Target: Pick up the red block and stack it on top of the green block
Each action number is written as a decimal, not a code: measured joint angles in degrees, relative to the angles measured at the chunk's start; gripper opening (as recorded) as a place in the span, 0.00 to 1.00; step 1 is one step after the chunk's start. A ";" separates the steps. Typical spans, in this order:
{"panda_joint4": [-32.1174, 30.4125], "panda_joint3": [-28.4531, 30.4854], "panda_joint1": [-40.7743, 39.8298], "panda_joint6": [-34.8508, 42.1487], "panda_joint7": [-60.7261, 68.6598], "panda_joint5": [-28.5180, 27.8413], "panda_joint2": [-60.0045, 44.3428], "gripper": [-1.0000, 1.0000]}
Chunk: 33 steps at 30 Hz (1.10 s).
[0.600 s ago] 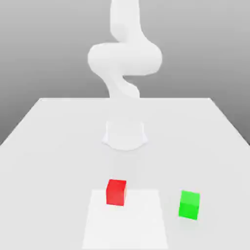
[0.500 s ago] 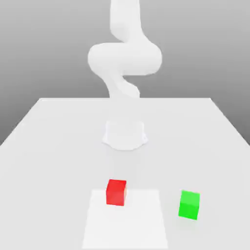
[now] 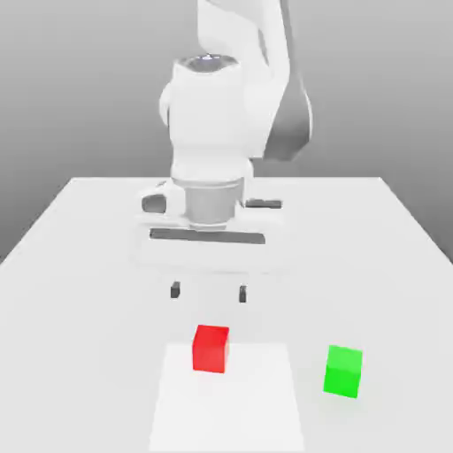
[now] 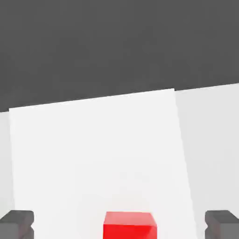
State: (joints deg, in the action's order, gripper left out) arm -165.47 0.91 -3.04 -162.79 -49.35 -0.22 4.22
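The red block (image 3: 211, 348) rests on the white table, on the far edge of a paler square patch (image 3: 228, 416). The green block (image 3: 342, 371) sits apart from it toward the exterior view's right, just off the patch. My gripper (image 3: 209, 291) hangs open above the table, a little behind the red block and roughly in line with it, with nothing between its two dark fingertips (image 3: 175, 289). In the hand view the red block (image 4: 129, 225) lies between the two spread fingertips (image 4: 17, 223), lower than them.
The white table (image 3: 80, 257) stretches wide around both blocks, with its edges at the exterior view's left and right. The arm's white body (image 3: 226, 106) rises behind the gripper. A grey backdrop lies beyond the table.
The arm has swung forward and down from its folded pose at the back. The hand now hangs just behind the red block. Neither block has moved.
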 joint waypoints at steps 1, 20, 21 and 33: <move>-0.22 0.03 -0.03 -2.20 0.06 0.15 -2.75 0.50; -0.70 -0.44 -0.54 -2.91 0.02 0.21 -3.72 0.00; -0.98 -0.40 -0.51 -1.12 -0.04 0.12 -1.65 0.00; 10.81 -9.59 19.75 9.90 25.05 0.74 -2.46 0.00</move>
State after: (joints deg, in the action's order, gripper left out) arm -154.66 -8.68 16.71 -152.89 -24.30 0.52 1.76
